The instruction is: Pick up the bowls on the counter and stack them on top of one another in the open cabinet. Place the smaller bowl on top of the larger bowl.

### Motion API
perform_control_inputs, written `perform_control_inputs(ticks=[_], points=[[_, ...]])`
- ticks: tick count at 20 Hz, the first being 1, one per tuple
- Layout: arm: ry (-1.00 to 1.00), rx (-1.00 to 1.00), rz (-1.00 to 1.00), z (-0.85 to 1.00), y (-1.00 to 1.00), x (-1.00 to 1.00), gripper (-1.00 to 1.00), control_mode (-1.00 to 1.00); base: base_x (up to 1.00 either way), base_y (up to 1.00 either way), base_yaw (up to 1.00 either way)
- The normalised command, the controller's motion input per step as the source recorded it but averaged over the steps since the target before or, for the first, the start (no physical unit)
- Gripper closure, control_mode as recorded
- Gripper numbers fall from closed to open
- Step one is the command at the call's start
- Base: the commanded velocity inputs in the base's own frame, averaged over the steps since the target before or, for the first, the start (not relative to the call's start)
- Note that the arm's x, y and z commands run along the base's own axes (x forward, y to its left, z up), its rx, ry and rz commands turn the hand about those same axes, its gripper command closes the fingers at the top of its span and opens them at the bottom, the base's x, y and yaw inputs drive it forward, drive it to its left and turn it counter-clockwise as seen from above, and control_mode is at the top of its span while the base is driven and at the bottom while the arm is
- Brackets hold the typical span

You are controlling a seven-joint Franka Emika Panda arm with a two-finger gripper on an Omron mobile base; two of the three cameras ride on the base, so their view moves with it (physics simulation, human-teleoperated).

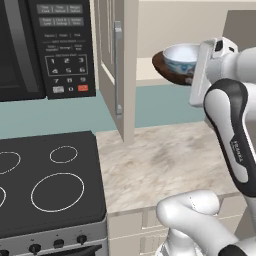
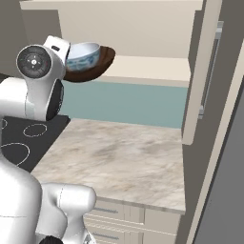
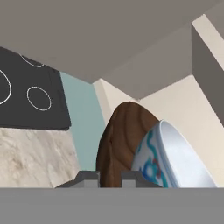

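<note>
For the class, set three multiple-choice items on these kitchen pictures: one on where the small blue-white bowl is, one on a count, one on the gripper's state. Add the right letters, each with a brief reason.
1. Where is the smaller bowl?
A. Inside the larger bowl, at the open cabinet
B. On the stovetop
C. On the counter beside the drawers

2. How many bowls are there?
A. One
B. Two
C. Three

3. How is the gripper?
A. Wide open above the counter
B. Shut on the larger bowl's rim
C. Shut on the cabinet handle

Answers:
1 A, both base views show it nested in the brown bowl at shelf level.
2 B, one pale blue, one brown.
3 B, the hand view shows the fingertips close together at the brown rim.
</note>
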Motion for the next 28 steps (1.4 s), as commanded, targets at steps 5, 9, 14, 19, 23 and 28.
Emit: perform_control_inputs(ticks=[5,9,14,19,23,28], points=[[0.0,0.0,0.07,0.0,0.01,0.23,1.0,-1.0,0.0,0.0,0.0],[0.0,0.0,0.06,0.0,0.0,0.16,1.0,-1.0,0.0,0.0,0.0],[0.0,0.0,0.05,0.0,0.0,0.18,1.0,-1.0,0.0,0.0,0.0],[0.0,0.0,0.04,0.0,0.0,0.18,1.0,-1.0,0.0,0.0,0.0],[0.0,0.0,0.03,0.01,0.0,0.16,1.0,-1.0,0.0,0.0,0.0],[0.0,0.0,0.03,0.0,0.0,0.15,1.0,-1.0,0.0,0.0,0.0]])
